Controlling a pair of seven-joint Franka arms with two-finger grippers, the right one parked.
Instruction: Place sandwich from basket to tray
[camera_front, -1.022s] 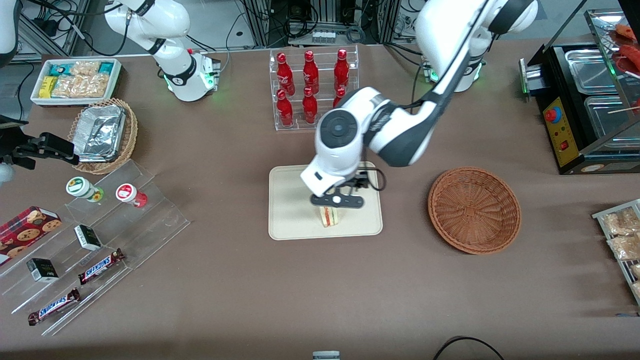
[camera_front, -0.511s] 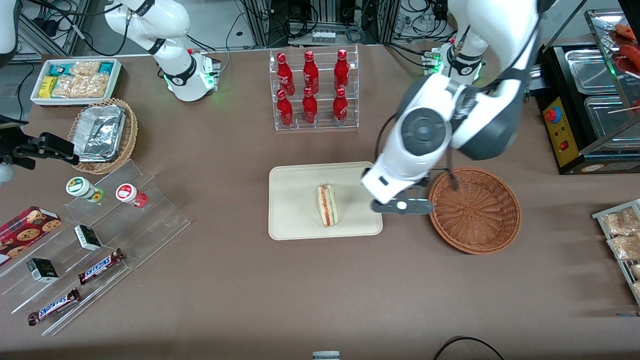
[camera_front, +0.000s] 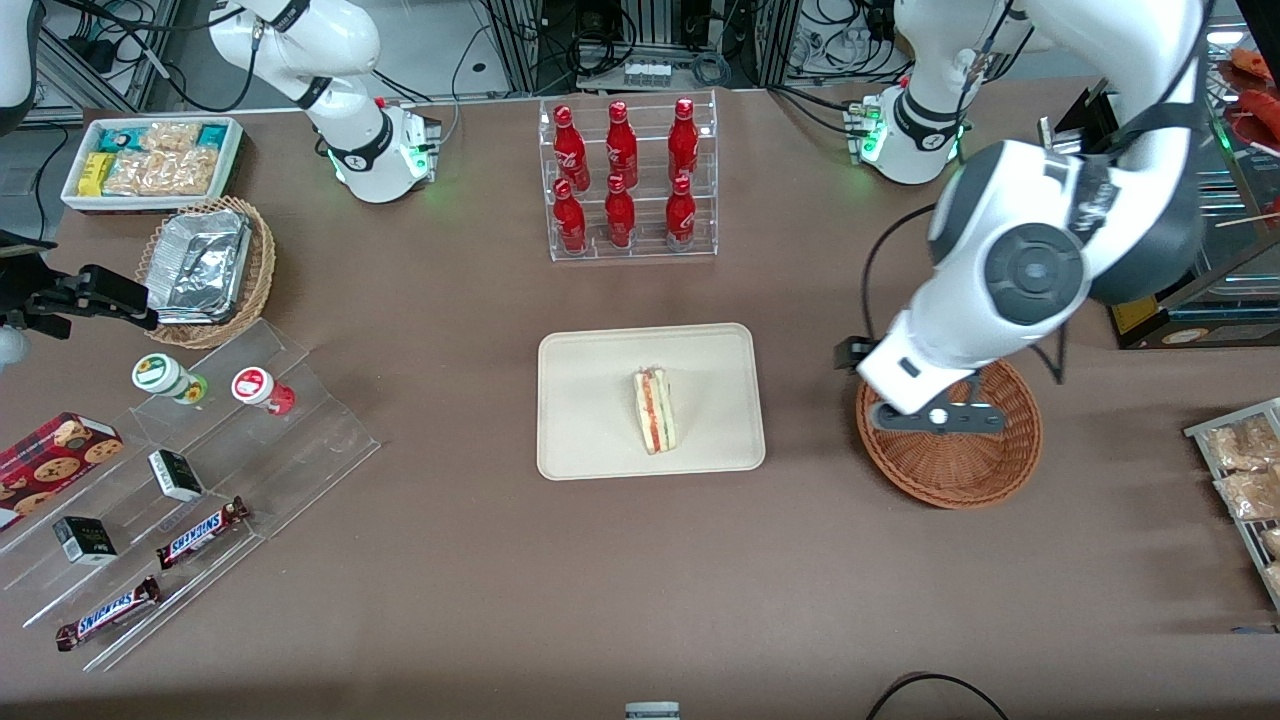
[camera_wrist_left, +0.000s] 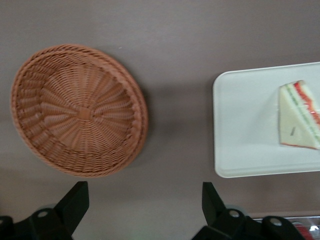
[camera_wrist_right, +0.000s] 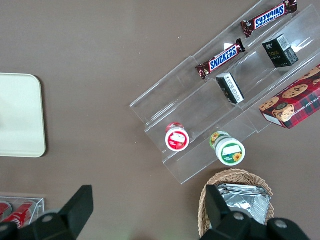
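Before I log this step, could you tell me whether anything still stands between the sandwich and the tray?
Nothing does: the sandwich already lies on the tray. The gripper is open above the empty basket, holding nothing.

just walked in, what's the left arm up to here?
The sandwich lies on the tray, apart from the arm, so the placing looks done. The basket holds nothing. The left arm's gripper hangs above the basket, open and holding nothing.
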